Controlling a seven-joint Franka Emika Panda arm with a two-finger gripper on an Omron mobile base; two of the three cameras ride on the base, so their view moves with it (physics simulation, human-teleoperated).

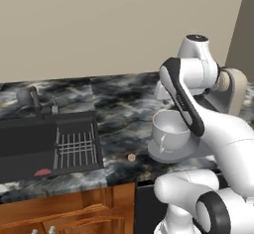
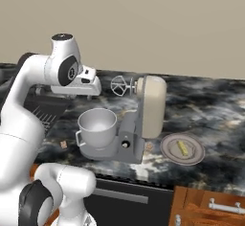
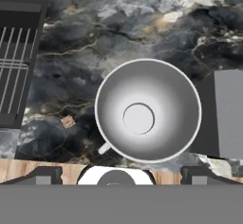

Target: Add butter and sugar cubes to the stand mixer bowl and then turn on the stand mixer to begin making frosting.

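Grey metal is being presented directly beneath the hand camera: the stand mixer bowl is being viewed straight down, and its interior is seen to hold nothing. The pincer is being held above the bowl with its jaws spread wide and nothing between them, so no ingredient is being carried. The bowl is being supported on the dark base of the stand mixer, whose beige head is tilted back, presumably so that the bowl mouth is being left accessible from above. The butter is lying on a round grey plate on the marbled table, to the far side of the mixer from the bowl. One sugar cube is resting on the table just beside the bowl, toward the sink, and the other between the mixer base and the plate. By this evidence, neither ingredient is judged to have been added yet; a descent toward one of them is being called for next.
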